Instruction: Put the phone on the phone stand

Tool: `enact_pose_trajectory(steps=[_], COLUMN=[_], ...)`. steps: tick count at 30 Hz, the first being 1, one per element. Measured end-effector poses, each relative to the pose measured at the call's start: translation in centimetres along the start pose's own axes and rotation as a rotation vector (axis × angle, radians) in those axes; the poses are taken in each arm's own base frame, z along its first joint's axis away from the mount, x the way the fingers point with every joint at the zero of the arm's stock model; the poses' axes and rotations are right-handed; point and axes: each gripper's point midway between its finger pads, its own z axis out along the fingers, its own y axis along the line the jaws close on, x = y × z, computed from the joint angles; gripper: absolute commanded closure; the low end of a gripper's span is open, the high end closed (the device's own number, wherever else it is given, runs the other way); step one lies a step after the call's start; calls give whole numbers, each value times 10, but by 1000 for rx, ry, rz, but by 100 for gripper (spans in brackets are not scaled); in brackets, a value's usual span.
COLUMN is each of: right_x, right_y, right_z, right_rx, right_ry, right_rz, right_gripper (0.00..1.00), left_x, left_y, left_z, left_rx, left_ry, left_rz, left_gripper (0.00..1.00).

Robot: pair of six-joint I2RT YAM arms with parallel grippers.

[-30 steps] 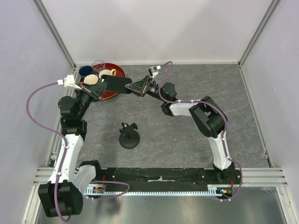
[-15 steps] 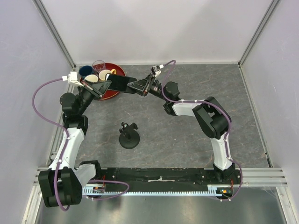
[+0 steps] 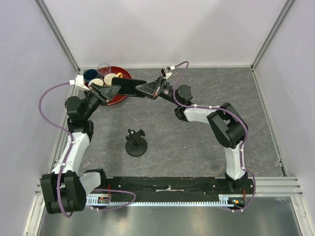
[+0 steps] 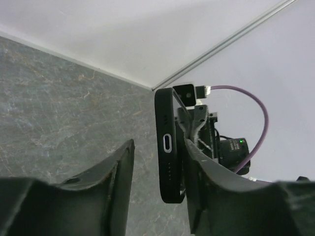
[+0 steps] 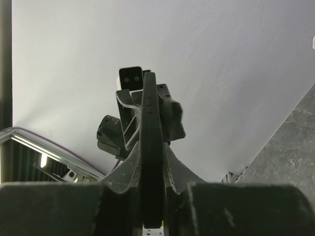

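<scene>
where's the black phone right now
Top view: the thin flat black smartphone is just left of centre, clamped by the right gripper, just beside the round red tray.

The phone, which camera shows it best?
The top external view. It shows the phone by its wide flat side, so you see its shape. The left wrist view shows only its thin end with the charging port. The right wrist view shows just a narrow edge.

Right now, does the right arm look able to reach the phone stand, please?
Probably yes: the phone stand stands alone on the table, nothing between it and the right claw. The open left claw flanks the held phone, though.
</scene>
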Motion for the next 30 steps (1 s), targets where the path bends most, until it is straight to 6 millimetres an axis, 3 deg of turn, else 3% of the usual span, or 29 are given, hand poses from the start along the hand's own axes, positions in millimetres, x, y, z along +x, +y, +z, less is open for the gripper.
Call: enact_pose_trajectory(steps=[4,8,17,25,30], right_x=[-6,-17,-71,-73,-65], right_y=[10,9,-3,-17,-15], right_z=[-5,-16,-53,-57,-77], right_rx=[-8,5,58,283,367], right_ry=[-1,-4,-24,188,334], right_rz=[-6,-19,-202,-513,-704], right_gripper=[100,100,100,100,100], left_x=[7,9,0,4,24], left_y=[5,10,23,23,10], left_z=[0,-5,-14,-5,6], left_rx=[-10,-51,-182,-171,-110], left_ry=[29,36,18,91,192], left_rz=[-2,12,87,120,163], left_gripper=[28,27,30,27,27])
